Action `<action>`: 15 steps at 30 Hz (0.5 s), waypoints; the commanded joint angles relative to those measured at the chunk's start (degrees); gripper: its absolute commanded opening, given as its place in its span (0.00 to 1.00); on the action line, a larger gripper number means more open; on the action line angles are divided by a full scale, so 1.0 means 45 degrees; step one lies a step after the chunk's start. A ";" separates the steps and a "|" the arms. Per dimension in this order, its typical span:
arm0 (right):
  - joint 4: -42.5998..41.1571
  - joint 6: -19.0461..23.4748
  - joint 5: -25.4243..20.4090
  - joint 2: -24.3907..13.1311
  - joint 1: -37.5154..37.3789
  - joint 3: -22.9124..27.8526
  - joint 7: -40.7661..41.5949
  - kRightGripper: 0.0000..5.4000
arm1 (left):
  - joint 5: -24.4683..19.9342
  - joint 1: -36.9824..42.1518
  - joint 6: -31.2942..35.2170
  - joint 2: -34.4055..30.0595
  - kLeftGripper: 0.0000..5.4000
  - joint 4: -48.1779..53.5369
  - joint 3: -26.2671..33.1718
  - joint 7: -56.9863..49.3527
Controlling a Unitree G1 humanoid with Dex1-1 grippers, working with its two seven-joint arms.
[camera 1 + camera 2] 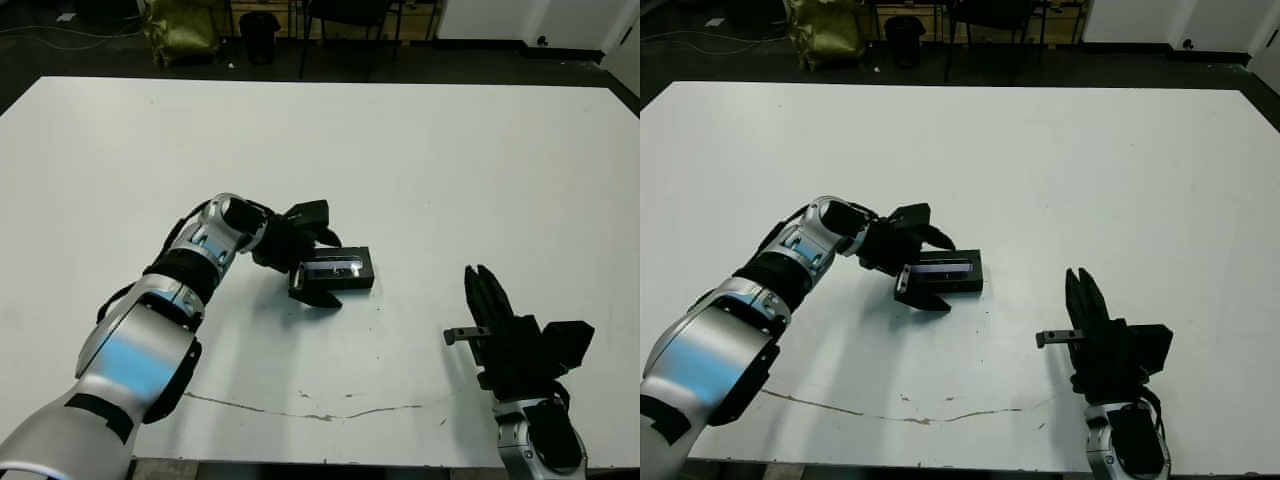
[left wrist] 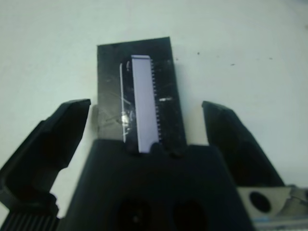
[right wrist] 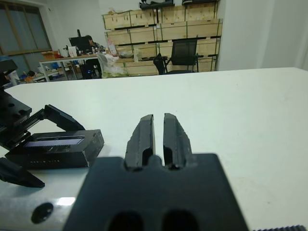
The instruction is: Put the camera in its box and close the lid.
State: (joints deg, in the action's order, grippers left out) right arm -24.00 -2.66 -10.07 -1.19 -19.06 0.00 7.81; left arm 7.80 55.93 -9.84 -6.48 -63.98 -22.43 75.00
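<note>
So the flat black rectangular lid with the glossy reflective strip on top is sitting on the white table, a bit left of the middle and toward the robot's side. It looks like it's lying over the small black box, since the whole thing is reading as one closed black block in the right wrist view, though the white lining isn't showing anywhere. The little matte-black camera bar isn't showing in any view either, so there's no telling where it is.

The left gripper is reaching in from the left, and its two black fingers are standing spread wide, one on each side of the lid's near end. In the left wrist view the fingers are flanking the lid with clear table showing between each finger and the lid's edges, so they're not pinching it. The gripper's black body is sitting right up against the lid's short end.

The right gripper is hanging out well apart from the box, off to the right and nearer the robot. Its fingers are pressed close together with only a thin slit between them, holding nothing and pointing away across the table.
</note>
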 commanded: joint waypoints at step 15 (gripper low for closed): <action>0.0444 -0.0172 -0.0031 0.0000 -0.0100 0.0114 -0.0026 0.00 | -0.0771 -0.0371 0.0138 0.0327 1.00 -0.0314 0.1096 0.0901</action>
State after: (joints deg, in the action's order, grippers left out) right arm -22.53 -3.84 -10.42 -1.10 -18.92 0.23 8.11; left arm 5.12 55.52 -10.01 -5.76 -65.16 -18.53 79.00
